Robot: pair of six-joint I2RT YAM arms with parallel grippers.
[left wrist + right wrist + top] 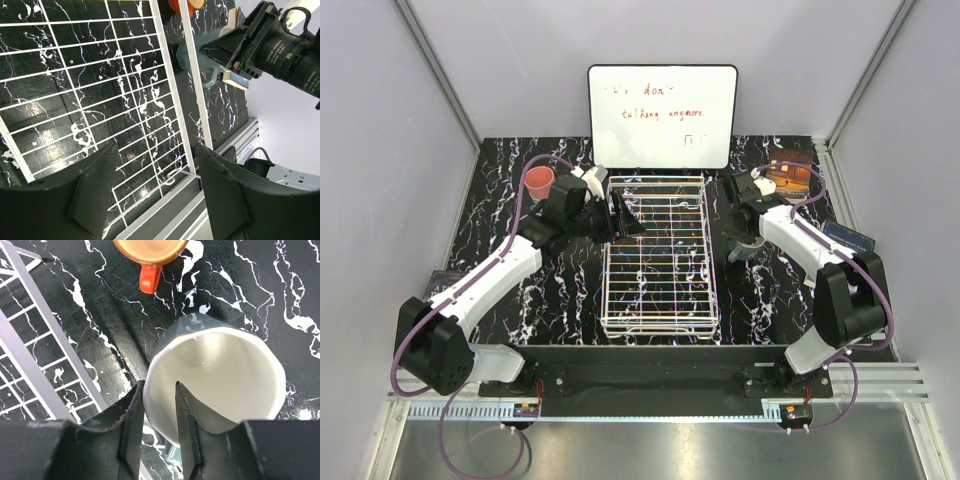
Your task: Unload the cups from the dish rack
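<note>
Presently, your inventory reads as follows.

Rack (pixel 660 255): white wire grid, lying mid-table (pixel 760 300) with its long sides running 12 to 6 o'clock in the top view.

Left gripper (pixel 156 170): jaws spread wide, with only the rack's grid showing between them. You have it hanging over the rack's left rim, at about 10 o'clock from the rack's centre.

Mug (pixel 220 375): grey outside, white inside, mouth up. It sits outside the rack, just off the 3 o'clock rim, over the black marbled tabletop. You cannot tell whether its base touches the table.

Right gripper (pixel 157 405): opening around the mug's wall, one finger inside the rim and one outside, at the mug's 8 o'clock in the right wrist view.

Orange cup (pixel 150 247): upright on the table, outside the rack, at 11 o'clock from the mug in the right wrist view. It is near the mug but not touching it. Its handle points back toward 6 o'clock.

Pink cup (pixel 539 182): upright, mouth up, on the table at 10 o'clock from the rack, just beside your left wrist.

Whiteboard (pixel 662 115): red writing, standing at the rack's 12 o'clock against the back wall.
</note>
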